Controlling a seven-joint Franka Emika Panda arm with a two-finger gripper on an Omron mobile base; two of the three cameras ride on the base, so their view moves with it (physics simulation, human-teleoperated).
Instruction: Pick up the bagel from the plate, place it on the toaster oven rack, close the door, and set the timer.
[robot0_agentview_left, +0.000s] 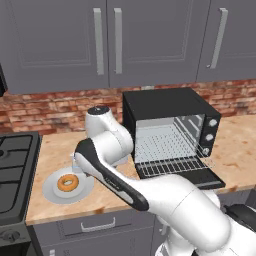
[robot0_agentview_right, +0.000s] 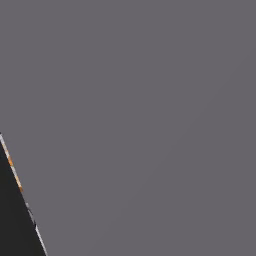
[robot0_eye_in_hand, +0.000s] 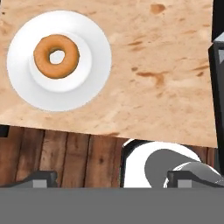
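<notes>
Behind arm, plate (robot0_agentview_left: 52, 189) edge hidden

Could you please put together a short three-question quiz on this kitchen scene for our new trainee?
1. True or false: the bagel lies on the plate.
2. How does the door of the toaster oven stand? A) shut B) dropped open C) taken off
3. Fill in: the toaster oven rack bears ____ at this moment.

Key
1. True; it sits near the plate's middle, on the counter to the left of the oven.
2. B; the black panel lies flat in front of the cavity.
3. Nothing; the wire grid is bare. In the hand view the gripper has its fingertips wide apart and holds nothing.
</notes>
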